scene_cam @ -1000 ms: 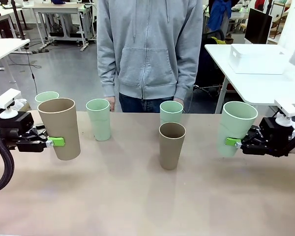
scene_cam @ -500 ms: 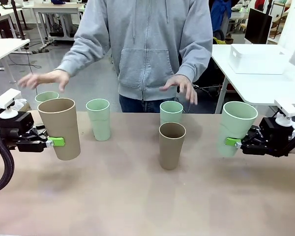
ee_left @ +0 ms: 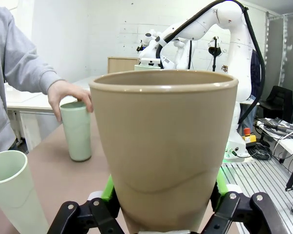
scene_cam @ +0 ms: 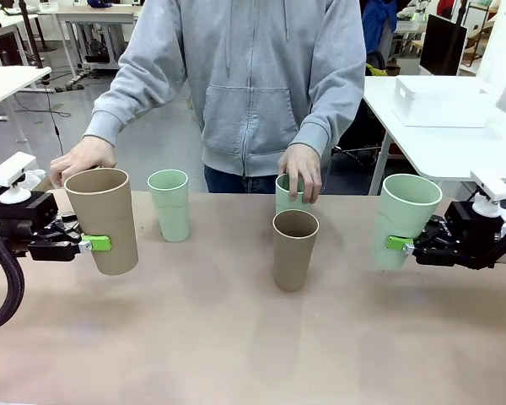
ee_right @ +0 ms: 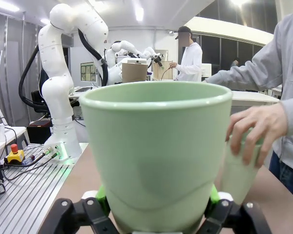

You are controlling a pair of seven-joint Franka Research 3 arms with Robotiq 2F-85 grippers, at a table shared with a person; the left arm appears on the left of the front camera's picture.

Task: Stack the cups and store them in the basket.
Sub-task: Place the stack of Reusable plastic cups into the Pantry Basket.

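Since the earlier frame both of the person's hands have come down from mid-air onto cups at the far edge. Our arms and their loads have not shifted.

Nearest us, the left gripper pinches the lower wall of a tall tan-brown matte tumbler. It appears lifted off the brown tabletop, mouth up, leaning slightly. The right gripper likewise pinches a pale mint green tumbler, also raised and a little tilted.

Between them a second tan-brown tumbler stands on the table, right of centre. Key relation: it lies right of the left gripper and left of the right one, nearer the right arm. Its long axis is vertical and its mouth opens upward, so we judge a held cup must arrive from above, base first.

Farther back, a free mint tumbler stands left of centre. Behind the standing tan one, the person's right-side hand grips another mint tumbler. The left-side hand rests on a mint tumbler at far left.

Farthest, the white rectangular plastic basket sits on a separate table at far right, its inside hidden from us.
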